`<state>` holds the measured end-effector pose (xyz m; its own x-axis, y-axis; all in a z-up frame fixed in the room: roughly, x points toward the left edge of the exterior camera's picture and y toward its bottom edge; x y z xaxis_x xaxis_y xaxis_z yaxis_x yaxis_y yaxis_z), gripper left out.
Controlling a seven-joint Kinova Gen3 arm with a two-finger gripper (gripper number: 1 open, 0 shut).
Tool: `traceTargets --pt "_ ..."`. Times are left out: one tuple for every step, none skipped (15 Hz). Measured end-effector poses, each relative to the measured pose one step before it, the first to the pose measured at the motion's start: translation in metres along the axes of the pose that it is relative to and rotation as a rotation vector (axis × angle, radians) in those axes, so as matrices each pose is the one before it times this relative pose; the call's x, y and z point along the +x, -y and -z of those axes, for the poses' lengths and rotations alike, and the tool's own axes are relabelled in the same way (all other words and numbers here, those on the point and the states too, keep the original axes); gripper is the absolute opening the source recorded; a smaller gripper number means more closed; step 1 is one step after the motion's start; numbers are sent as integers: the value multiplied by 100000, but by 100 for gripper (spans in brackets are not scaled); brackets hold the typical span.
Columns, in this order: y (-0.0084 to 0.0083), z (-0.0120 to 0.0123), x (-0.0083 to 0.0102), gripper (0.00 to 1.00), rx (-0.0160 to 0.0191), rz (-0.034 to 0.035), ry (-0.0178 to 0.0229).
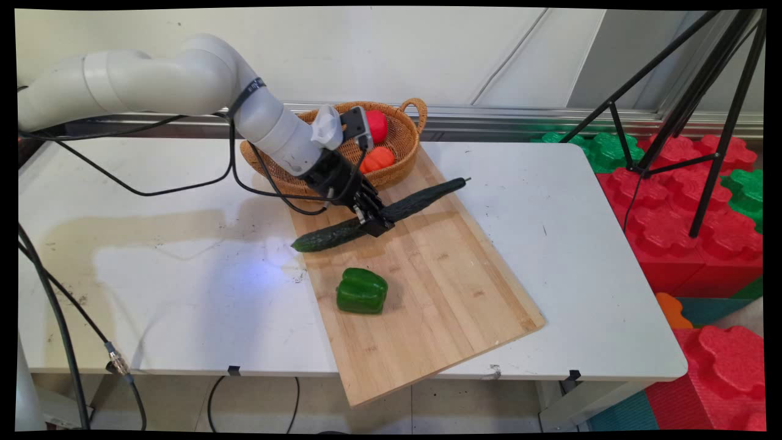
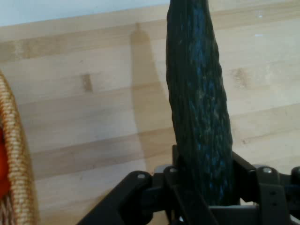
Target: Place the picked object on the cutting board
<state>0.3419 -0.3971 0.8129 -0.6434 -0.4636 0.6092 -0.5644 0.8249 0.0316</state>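
- Gripper (image 1: 374,221) down at the middle of a long dark cucumber (image 1: 421,198), fingers closed around it. The hand view shows the cucumber (image 2: 199,108) seated between the fingers (image 2: 243,171) and running away up the picture.
- Cucumber is held slantwise over the far part of the wooden cutting board (image 1: 440,293). Its blunt end overhangs the board's edge at about 8 o'clock from the gripper; its stem end points to 2 o'clock.
- The cucumber is lifted off the board; its shadow falls clearly apart from it.
- Green bell pepper (image 1: 361,291) on the board at 6 o'clock from the gripper, apart from the cucumber, untouched.
- Wicker basket (image 1: 400,131) at 12 o'clock, on the board's far corner. Two red-orange items (image 1: 377,157) inside, partly hidden by the wrist.
- The white table (image 1: 580,244) holds nothing else.
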Motion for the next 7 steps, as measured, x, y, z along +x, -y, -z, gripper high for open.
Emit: traceTargets --pt "-17 -331 118 0 53 77 52" --pt "7 -335 146 100 138 191 32" --pt "34 -276 129 100 145 463 120" --pt "35 -180 80 100 113 332 53" --pt "51 -143 82 100 101 256 28" --pt "45 -64 62 100 11 28 -145" --pt "37 -18 64 100 -28 -226 -154"
